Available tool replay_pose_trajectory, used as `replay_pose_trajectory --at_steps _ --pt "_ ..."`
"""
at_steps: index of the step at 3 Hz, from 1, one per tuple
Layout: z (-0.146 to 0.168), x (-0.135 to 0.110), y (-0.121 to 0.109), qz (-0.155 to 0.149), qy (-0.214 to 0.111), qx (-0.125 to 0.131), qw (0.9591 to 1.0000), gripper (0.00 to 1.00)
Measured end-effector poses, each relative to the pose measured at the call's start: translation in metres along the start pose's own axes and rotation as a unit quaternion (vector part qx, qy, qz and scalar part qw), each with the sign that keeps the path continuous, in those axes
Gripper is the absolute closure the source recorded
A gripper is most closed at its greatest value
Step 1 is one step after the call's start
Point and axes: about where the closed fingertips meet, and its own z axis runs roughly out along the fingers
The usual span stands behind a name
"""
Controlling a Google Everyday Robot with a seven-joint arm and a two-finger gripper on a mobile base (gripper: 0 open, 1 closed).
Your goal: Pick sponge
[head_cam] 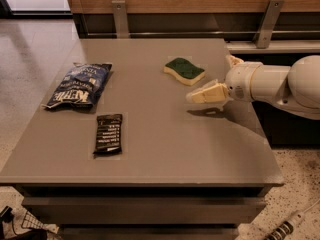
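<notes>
The sponge (184, 70), dark green on top with pale yellow foam beneath, lies flat on the grey table (165, 149), right of centre toward the back. My gripper (211, 79) reaches in from the right on a white arm, just right of and slightly nearer than the sponge. It is open and empty. One cream-yellow finger (207, 93) points left, close to the sponge's near right corner but not touching it. The other finger (232, 60) shows behind the wrist.
A blue chips bag (77, 85) lies at the left of the table. A black snack bar (108, 133) lies in front of it. A wooden wall with metal brackets (120, 16) runs behind the table. The table's right edge is under my arm.
</notes>
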Motion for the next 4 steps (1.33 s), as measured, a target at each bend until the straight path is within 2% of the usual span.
replay_pose_trajectory --at_steps 1,2,3,4 --pt "0.007 -0.004 -0.008 -0.002 -0.012 -0.008 0.9999 0.0" --pt "0.03 -0.009 -0.026 -0.002 -0.038 -0.037 0.9986 0.0" --pt "0.053 -0.013 -0.044 0.011 -0.062 -0.06 0.9962 0.0" --pt "0.076 -0.008 -0.049 0.032 -0.067 -0.067 0.995 0.0"
